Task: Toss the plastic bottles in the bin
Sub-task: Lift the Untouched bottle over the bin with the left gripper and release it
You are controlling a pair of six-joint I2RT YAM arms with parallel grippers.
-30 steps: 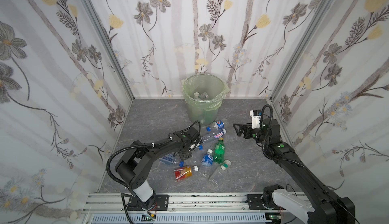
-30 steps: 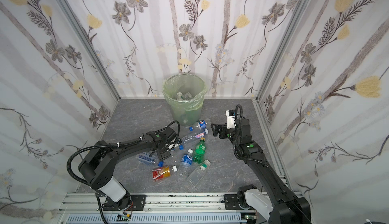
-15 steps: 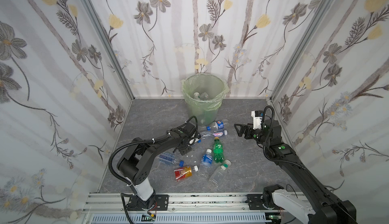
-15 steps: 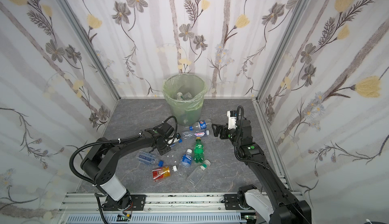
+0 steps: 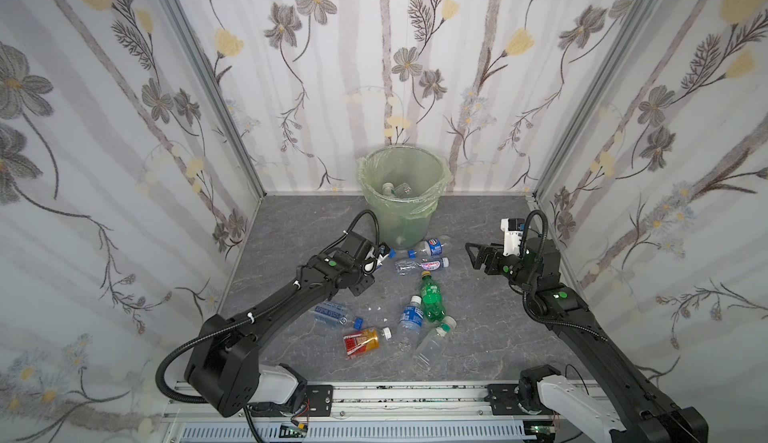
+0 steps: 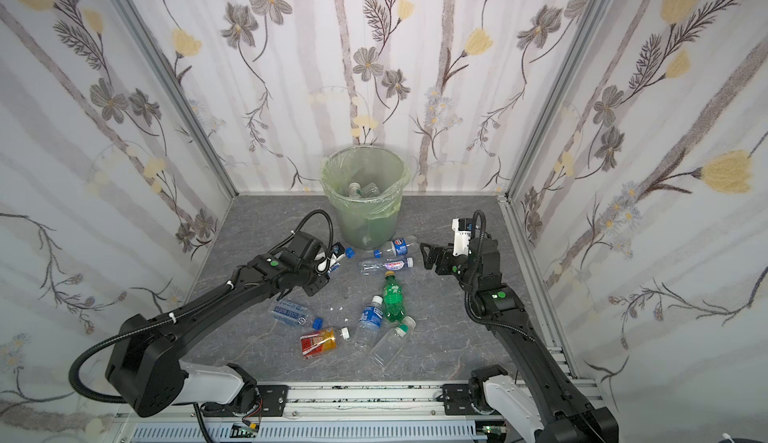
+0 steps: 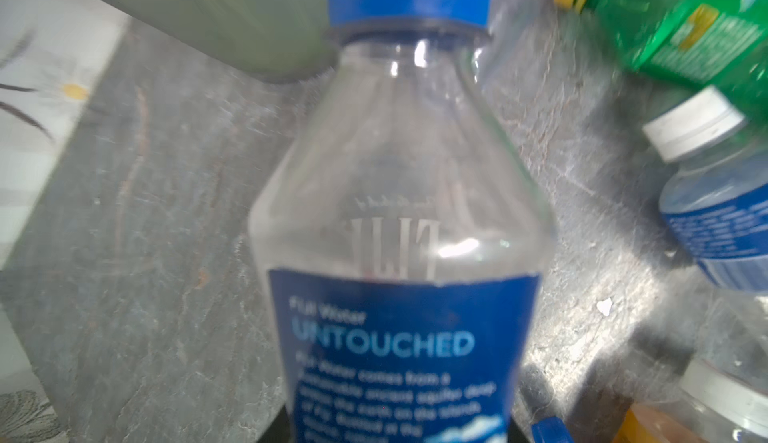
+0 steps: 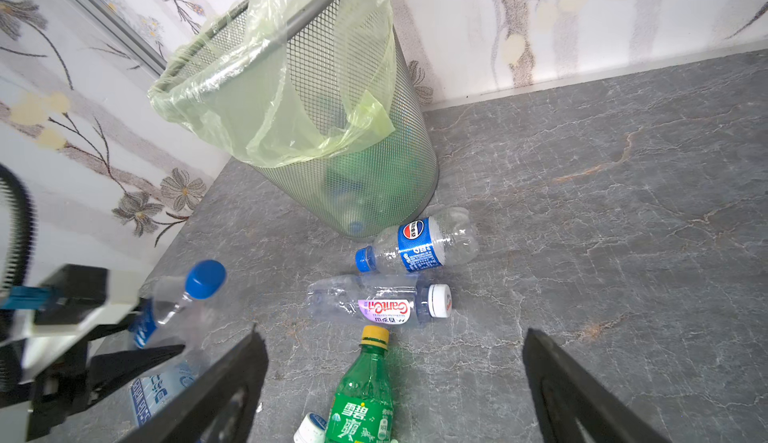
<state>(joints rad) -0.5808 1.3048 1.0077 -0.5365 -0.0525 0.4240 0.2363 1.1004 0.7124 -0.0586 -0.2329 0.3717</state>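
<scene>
Beside the round, green-lined bin (image 5: 405,222) on the grey stone-patterned table (image 5: 478,337), we record: left end effector (image 5: 380,256) pinching a clear plastic bottle with blue cap and label (image 7: 399,212), its print legible only in the left wrist view; right end effector (image 5: 471,256) spread wide, touching nothing. Only the right wrist view shows the bin's wire mesh.

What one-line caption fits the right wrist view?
Open right gripper faces a green bottle, a white-capped clear bottle, a Pepsi bottle and the bag-lined mesh bin.
</scene>
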